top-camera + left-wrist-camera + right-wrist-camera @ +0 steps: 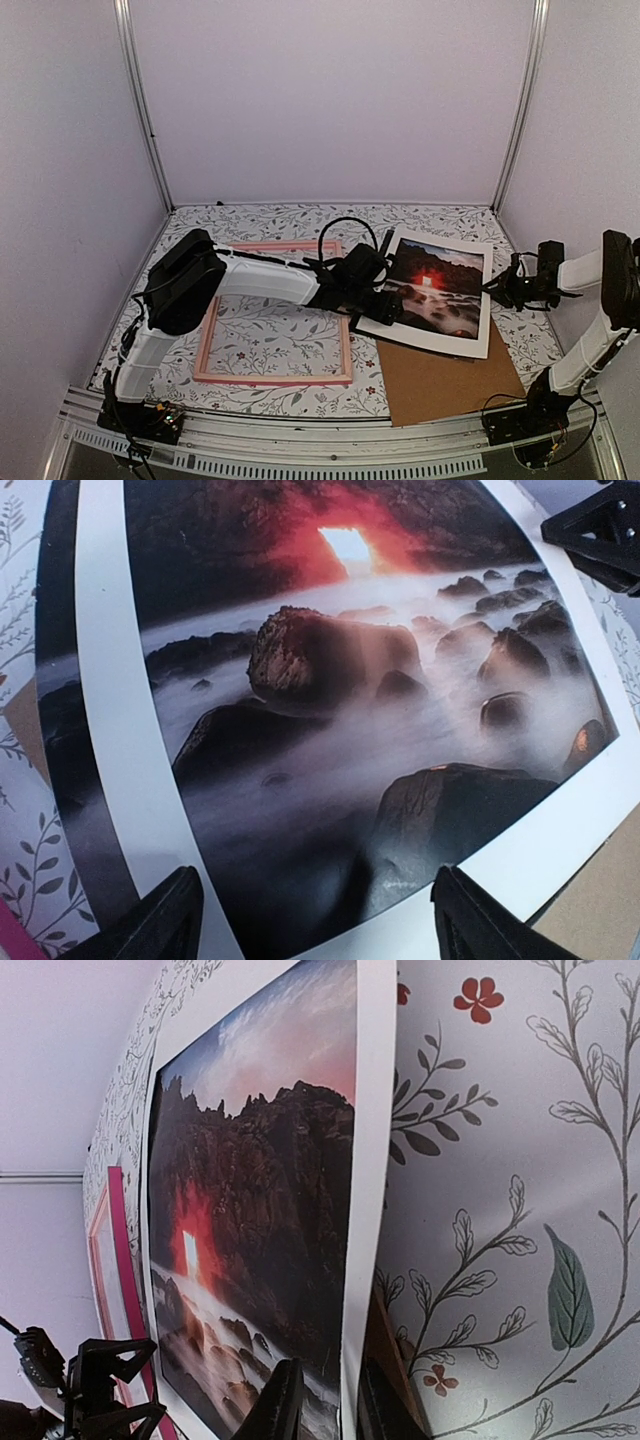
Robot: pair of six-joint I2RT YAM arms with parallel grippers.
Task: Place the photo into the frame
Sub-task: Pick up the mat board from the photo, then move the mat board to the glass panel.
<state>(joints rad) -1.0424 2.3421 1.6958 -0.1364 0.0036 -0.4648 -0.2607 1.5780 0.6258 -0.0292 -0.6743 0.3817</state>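
Left arm (265,280) stretched across frame (275,379), right jaws pinching mat (367,1160) edge

Plain pale lilac walls (330,100), 2 aluminium corner posts (143,110), white floral table cover (250,218), metal front rail (300,440)

Pink frame (272,379), red-glowing photo (440,290), white mat (430,341), brown board (450,385), floral tablecloth (280,218)

L arm: stretched fwd-R, gripper (388,305) at photo (436,286) L edge, jaws wide | R arm: elbow up, gripper (500,290) pinching photo R edge
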